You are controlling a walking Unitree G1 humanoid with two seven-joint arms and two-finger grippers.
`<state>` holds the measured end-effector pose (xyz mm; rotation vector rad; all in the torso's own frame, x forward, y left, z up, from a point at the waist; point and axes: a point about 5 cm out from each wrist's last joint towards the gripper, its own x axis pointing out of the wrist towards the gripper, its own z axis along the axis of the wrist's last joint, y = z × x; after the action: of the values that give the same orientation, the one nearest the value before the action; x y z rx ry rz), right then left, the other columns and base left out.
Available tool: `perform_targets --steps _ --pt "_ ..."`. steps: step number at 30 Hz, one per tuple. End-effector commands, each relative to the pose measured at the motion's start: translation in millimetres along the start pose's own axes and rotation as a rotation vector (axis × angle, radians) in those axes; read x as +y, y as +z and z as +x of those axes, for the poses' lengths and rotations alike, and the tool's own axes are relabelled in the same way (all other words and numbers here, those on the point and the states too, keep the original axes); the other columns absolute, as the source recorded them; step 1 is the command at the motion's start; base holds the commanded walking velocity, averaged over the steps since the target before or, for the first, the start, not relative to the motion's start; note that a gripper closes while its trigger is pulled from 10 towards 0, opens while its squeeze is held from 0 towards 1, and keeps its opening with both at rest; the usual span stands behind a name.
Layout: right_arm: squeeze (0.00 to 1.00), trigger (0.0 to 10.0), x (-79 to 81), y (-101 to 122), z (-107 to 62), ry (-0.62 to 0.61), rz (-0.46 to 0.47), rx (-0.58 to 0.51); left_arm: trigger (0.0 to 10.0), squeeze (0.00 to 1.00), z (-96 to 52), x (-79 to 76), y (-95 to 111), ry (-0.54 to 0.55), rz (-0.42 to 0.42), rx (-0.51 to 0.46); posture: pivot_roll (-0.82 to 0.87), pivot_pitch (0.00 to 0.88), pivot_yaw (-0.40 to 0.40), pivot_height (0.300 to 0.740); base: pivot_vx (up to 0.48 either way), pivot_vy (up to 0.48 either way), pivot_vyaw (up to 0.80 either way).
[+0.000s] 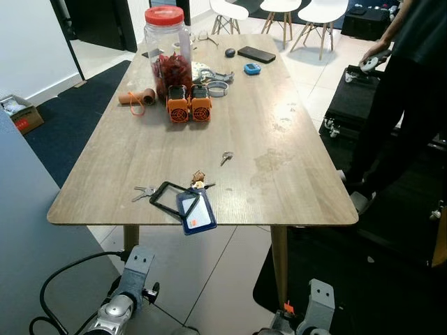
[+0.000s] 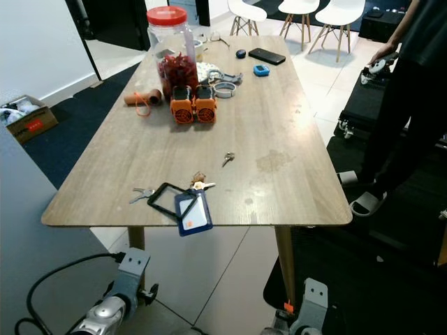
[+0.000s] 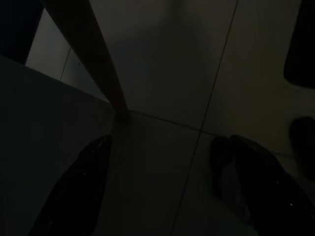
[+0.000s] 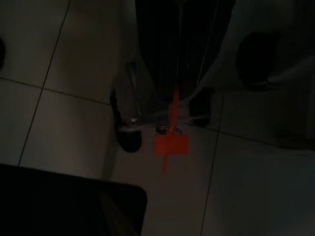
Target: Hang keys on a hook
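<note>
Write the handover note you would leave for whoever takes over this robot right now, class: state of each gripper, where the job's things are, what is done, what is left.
Left gripper: hanging idle below the table edge, fingers open, holding nothing.
Right gripper: hanging low over the floor tiles; too dark to tell if open or shut.
Keys: lying near the front edge of the wooden table, beside a black rectangular frame and a blue badge holder that overhangs the edge. A separate small key lies mid-table.
Done: nothing yet; keys untouched.
Left: pick up the keys, find a hook, hang them.
</note>
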<state>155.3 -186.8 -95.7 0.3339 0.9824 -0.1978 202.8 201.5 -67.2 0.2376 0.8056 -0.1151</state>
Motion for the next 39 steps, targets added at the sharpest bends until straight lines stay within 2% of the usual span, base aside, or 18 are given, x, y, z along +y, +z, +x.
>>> perform_targets --steps 1,6,32,39 --pt "0.0 10.0 1.0 -3.8 -0.3 0.001 -0.006 0.016 10.0 0.0 -1.0 1.4 -3.1 -0.004 0.015 0.009 0.08 0.048 -0.018 0.74 -0.371 0.0 0.0" --pt "0.0 10.0 2.0 -4.2 -0.2 0.003 -0.007 0.016 10.0 0.0 -1.5 2.7 -4.3 -0.002 0.018 0.012 0.08 0.048 -0.017 0.74 -0.366 0.0 0.0" --pt "0.0 10.0 7.4 -7.1 0.0 0.017 -0.005 0.018 10.0 0.0 -3.1 9.1 -5.4 0.012 0.043 0.0 0.1 0.046 -0.012 0.74 0.0 0.0 0.0" --pt "0.0 10.0 7.7 -4.0 0.6 0.024 -0.024 0.016 10.0 0.0 -3.2 9.6 -5.0 0.035 0.008 -0.01 0.1 0.037 -0.024 0.74 0.0 0.0 0.0"
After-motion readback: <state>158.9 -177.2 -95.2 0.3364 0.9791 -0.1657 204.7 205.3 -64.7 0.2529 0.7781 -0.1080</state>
